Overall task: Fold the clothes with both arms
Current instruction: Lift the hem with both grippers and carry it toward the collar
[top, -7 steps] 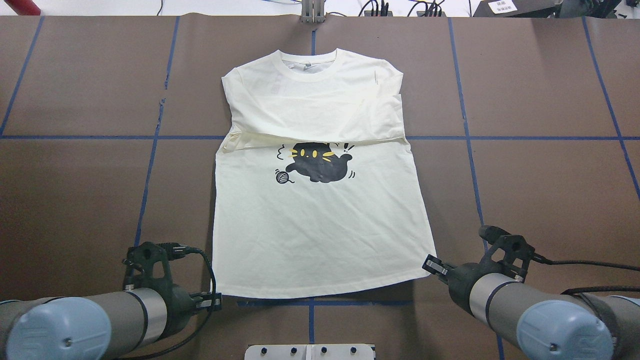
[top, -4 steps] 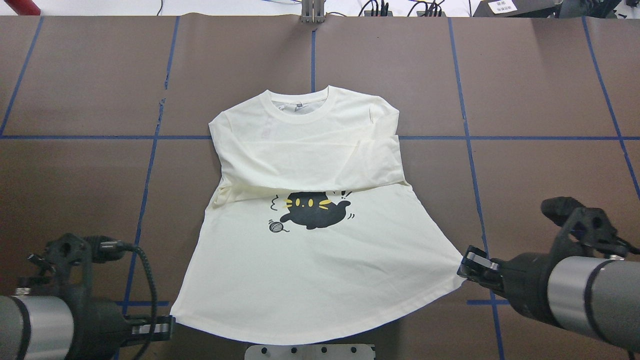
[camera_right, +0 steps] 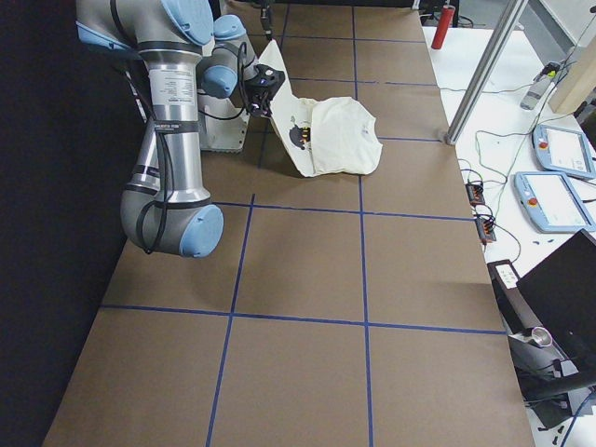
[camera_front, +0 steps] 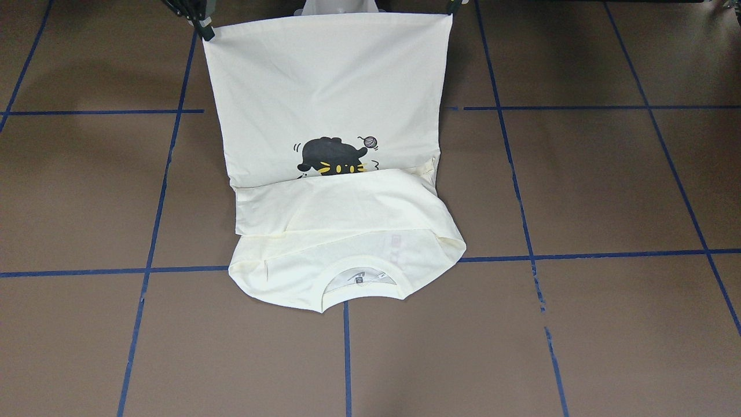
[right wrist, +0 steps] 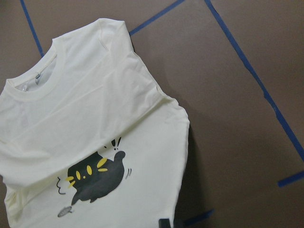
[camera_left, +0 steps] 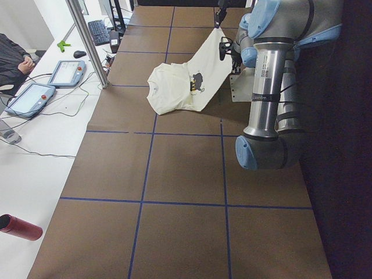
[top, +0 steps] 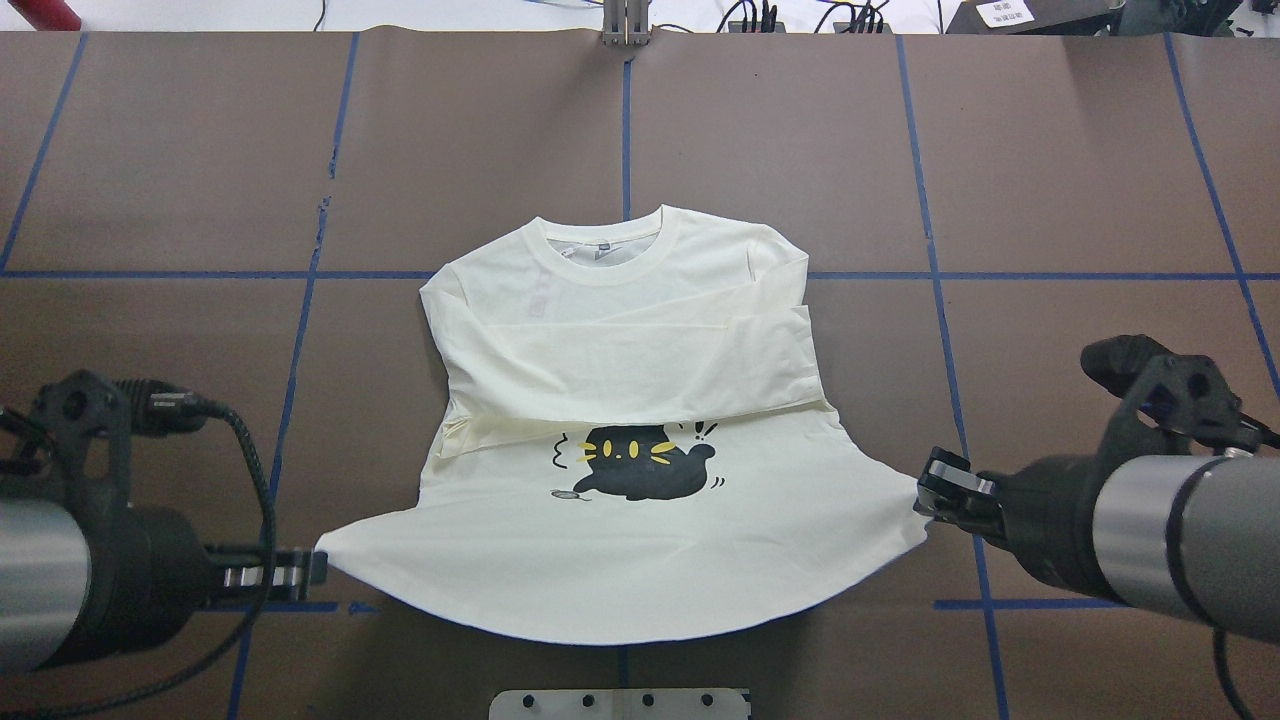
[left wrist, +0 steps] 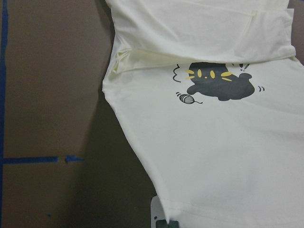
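Note:
The cream T-shirt (top: 620, 340) with a black cat print (top: 640, 472) has its sleeves folded across the chest. Its collar end rests on the brown table while the hem is lifted and stretched. My left gripper (top: 305, 572) is shut on the hem's left corner. On the opposite corner my right gripper (top: 925, 492) is also shut. From the front-facing view the shirt (camera_front: 330, 104) hangs raised like a sheet between the right gripper (camera_front: 205, 32) and the left gripper (camera_front: 450, 8), collar (camera_front: 362, 278) down on the table. Each wrist view looks along the shirt (left wrist: 213, 118) (right wrist: 85, 142).
The table is brown paper (top: 1050, 180) marked with blue tape lines (top: 930, 240). A white mount plate (top: 620, 703) sits at the near edge. Past the table's end are teach pendants (camera_left: 67, 72), a keyboard, a red bottle (camera_left: 20, 228) and a seated person (camera_left: 14, 58).
Both grippers have risen and pulled the hem corners up and outward. The shirt has slid toward the robot's side, its collar now nearer, and the lower half is held up above the table.

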